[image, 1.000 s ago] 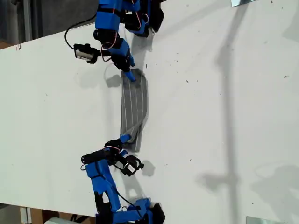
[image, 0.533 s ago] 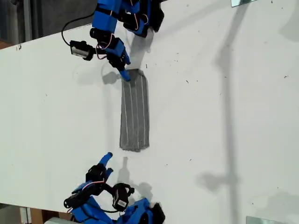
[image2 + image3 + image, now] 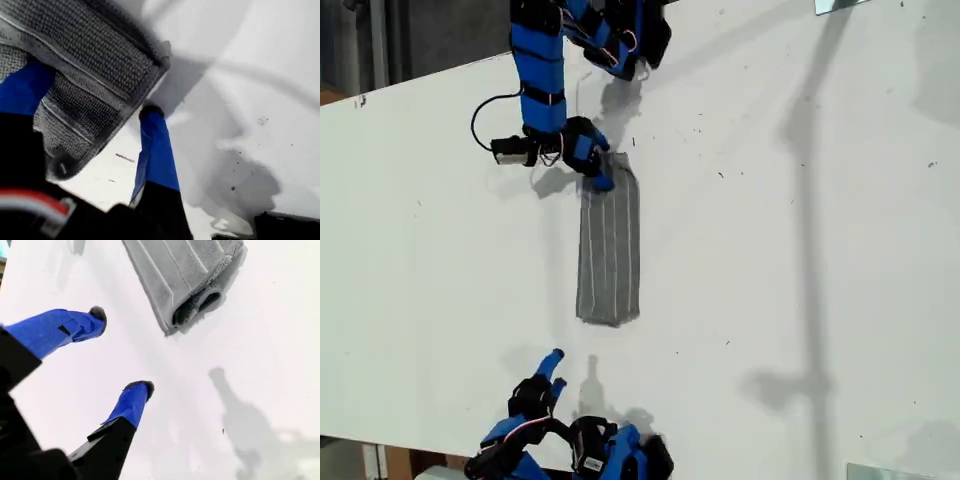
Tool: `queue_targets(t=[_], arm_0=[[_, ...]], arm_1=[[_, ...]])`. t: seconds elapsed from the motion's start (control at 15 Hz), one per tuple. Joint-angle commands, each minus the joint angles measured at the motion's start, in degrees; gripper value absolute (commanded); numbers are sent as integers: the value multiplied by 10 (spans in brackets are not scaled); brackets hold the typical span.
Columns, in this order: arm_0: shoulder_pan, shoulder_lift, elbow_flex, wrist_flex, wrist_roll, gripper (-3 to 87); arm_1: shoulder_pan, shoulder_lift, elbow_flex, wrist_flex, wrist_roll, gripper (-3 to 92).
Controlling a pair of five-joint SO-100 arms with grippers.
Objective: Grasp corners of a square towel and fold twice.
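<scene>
My second claw [image 3: 125,352] hangs spread and empty over the bare white table [image 3: 800,250], just short of the towel's near end. The towel [image 3: 609,250] lies as a narrow folded strip mid-table. My first claw [image 3: 95,107] straddles its far corner [image 3: 150,65], one finger over the cloth, one off it, not clamped. I'd pinch both layers at that corner before lifting. No readable labels.

First gripper [image 3: 601,176] reaching down from the exterior view's top edge, arm bent, jaws parted, one finger [image 3: 156,150] stretched out straight. Second gripper [image 3: 552,365] near that view's bottom edge, arm folded low, jaws wide apart, both fingertips [image 3: 137,390] bare.
</scene>
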Motion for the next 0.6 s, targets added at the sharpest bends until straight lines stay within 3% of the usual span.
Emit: queue_targets(t=[0.0, 0.13, 0.27, 0.53], arm_0=[[13, 45, 16, -5, -11, 235], [24, 74, 40, -9, -19, 224], [39, 82, 55, -21, -30, 215], [76, 139, 110, -36, -80, 207]], arm_1=[[-12, -4, -22, 11, 15, 134], [-1, 79, 73, 26, 33, -1], [3, 292, 203, 105, 83, -1], [-148, 472, 193, 203, 269, -1]])
